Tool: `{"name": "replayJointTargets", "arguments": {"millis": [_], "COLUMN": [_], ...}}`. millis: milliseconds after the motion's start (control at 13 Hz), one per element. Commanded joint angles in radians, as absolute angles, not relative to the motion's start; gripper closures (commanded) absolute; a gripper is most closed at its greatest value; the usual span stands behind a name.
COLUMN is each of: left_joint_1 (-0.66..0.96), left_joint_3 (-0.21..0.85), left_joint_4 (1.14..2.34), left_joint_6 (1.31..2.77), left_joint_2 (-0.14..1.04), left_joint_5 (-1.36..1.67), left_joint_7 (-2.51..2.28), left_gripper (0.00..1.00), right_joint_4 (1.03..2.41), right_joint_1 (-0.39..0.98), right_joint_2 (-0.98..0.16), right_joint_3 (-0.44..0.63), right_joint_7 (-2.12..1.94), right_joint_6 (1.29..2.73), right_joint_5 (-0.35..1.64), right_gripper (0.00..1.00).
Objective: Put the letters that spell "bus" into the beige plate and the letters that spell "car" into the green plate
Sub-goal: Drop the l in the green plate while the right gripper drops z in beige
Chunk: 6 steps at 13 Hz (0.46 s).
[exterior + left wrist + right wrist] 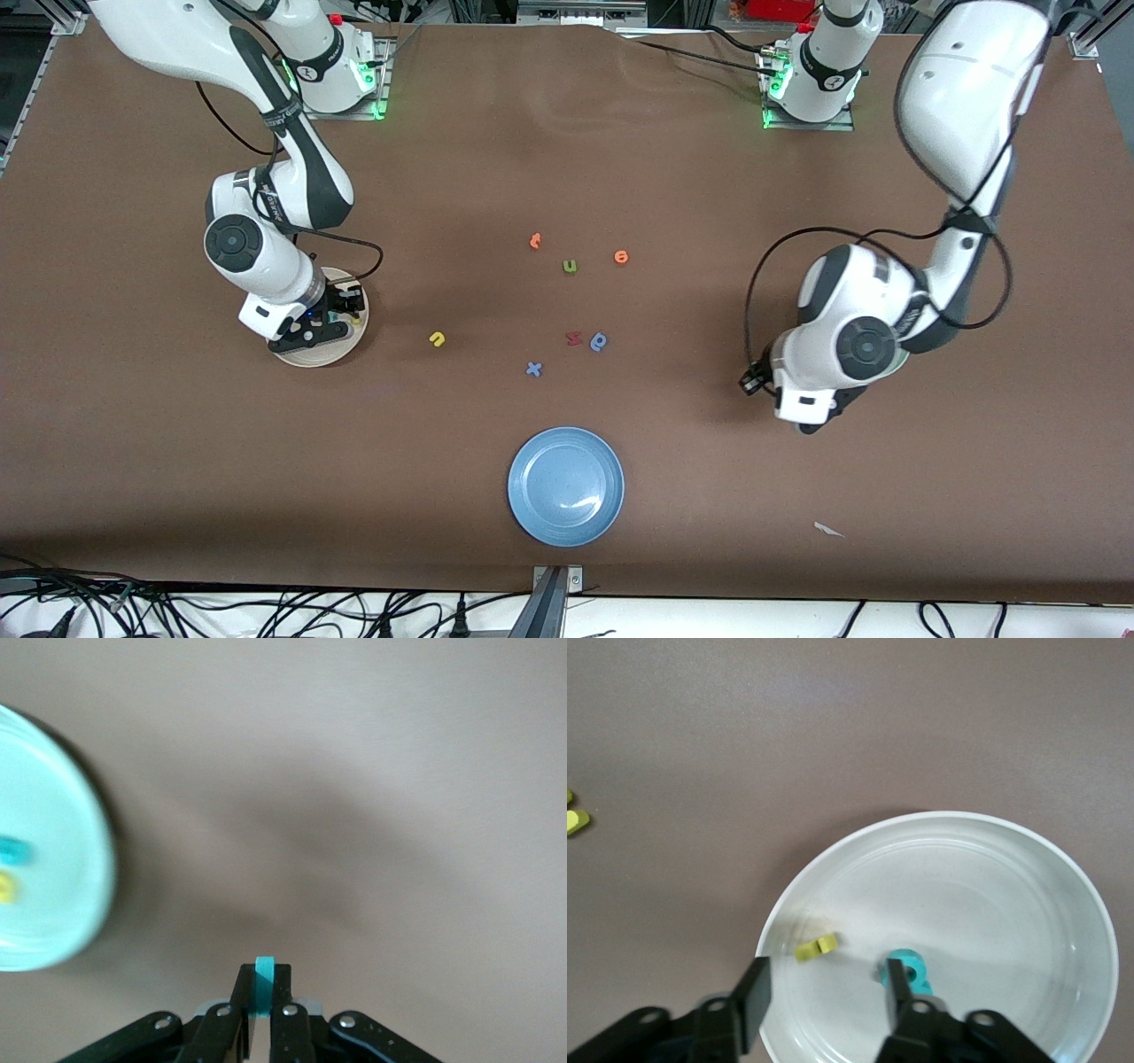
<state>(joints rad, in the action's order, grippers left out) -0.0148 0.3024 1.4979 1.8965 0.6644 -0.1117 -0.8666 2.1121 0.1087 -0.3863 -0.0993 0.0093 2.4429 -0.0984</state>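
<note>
Letters for "bus" are split: a teal b (908, 970) and a yellow s (816, 947) lie in the beige plate (341, 353) at the right arm's end of the table, while the yellow u (437, 338) sits on the bare table between that plate and the cluster of loose letters in the middle. The right gripper (824, 997) hangs low over the beige plate with its fingers apart and nothing between them; the b lies just beside one fingertip.

The left gripper (263, 992) is over the table at the left arm's end, pinched tight on a thin teal letter (264, 981) seen edge-on; which letter it is cannot be told. Just beside it lies the green plate (66, 895), holding a teal piece (12, 850) and a yellow piece (7, 887), both too blurred to read.

Mid-table lie an orange letter (535, 240), an olive u (570, 266), an orange e-like letter (621, 257), a red letter (573, 338), a blue a-like letter (599, 341) and a blue x (533, 369). A blue plate (532, 496) stands nearer the front camera than all of these.
</note>
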Motion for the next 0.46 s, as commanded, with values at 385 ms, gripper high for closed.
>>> {"name": "replayJointTargets", "arguments": {"millis": [385], "left_joint_1": [-0.293], "left_joint_3": [0.31], "left_joint_4": [1.666], "left_joint_6": [1.778], "left_joint_2": [0.561], "left_joint_5": [-0.13], "left_joint_7": [-0.28], "left_gripper": [1.0], "right_joint_4": [2.1], "right_joint_1": [0.165], "right_joint_2": [-0.403], "right_joint_3": [-0.144], "right_joint_7": [0.196], "right_joint_6": [2.49], "right_joint_5": [-0.091], "right_gripper": [0.27]}}
